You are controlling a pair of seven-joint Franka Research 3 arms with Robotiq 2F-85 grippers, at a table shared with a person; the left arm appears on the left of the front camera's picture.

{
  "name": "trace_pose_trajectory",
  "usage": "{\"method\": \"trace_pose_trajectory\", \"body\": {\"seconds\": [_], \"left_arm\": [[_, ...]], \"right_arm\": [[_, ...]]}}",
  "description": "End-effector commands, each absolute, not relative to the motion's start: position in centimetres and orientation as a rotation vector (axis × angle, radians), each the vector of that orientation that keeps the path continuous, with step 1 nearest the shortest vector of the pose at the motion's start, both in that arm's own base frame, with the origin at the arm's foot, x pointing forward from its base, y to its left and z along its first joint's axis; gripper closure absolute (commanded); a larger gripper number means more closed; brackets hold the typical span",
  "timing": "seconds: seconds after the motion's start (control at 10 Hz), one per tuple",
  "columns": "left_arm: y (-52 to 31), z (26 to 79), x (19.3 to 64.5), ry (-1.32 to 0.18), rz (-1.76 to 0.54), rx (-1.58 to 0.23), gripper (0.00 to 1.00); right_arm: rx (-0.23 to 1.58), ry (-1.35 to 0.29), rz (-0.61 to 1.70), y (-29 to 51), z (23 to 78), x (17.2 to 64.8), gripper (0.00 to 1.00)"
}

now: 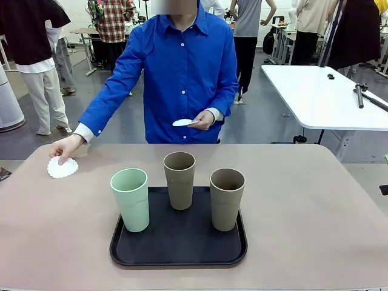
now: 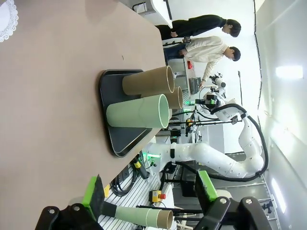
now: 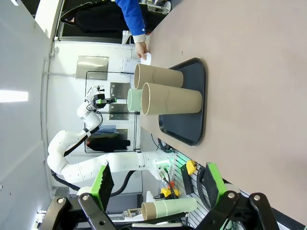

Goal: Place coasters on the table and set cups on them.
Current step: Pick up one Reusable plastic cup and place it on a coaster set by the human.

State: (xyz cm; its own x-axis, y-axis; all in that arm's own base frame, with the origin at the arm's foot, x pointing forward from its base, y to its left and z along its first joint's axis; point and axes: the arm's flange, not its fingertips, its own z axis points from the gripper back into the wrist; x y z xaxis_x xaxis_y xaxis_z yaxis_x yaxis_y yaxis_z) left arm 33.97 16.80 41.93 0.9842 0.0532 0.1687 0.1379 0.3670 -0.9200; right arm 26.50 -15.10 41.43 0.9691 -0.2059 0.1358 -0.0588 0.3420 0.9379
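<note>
Three cups stand upright on a black tray (image 1: 179,245): a mint green cup (image 1: 130,199) at the left and two tan cups (image 1: 179,179) (image 1: 227,198). A person's hand (image 1: 63,147) rests on a white lacy coaster (image 1: 62,168) at the table's (image 1: 315,200) far left. The other hand holds another coaster (image 1: 183,122) above the far edge. My left gripper (image 2: 148,191) is open, well short of the mint cup (image 2: 139,111), the tan cup (image 2: 148,80) and the coaster (image 2: 7,19). My right gripper (image 3: 158,184) is open, short of the tan cups (image 3: 170,98) and the tray (image 3: 194,129).
A white table (image 1: 321,97) stands behind the person at the right, and several people stand farther back. Bare tabletop lies on both sides of the tray. Each wrist view shows the other white arm (image 2: 216,160) (image 3: 96,163) beyond the table's near edge.
</note>
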Motion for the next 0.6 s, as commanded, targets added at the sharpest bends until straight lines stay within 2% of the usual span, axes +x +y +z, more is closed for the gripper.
{"method": "trace_pose_trajectory", "body": {"seconds": [0.0,0.5], "left_arm": [[16.73,42.04,34.00,-0.185,-0.056,-1.206,0.00],[16.73,42.04,34.00,-0.185,-0.056,-1.206,0.00]], "right_arm": [[1.226,-0.252,-0.096,-15.16,41.42,26.53,0.00],[1.226,-0.252,-0.096,-15.16,41.42,26.53,0.00]]}}
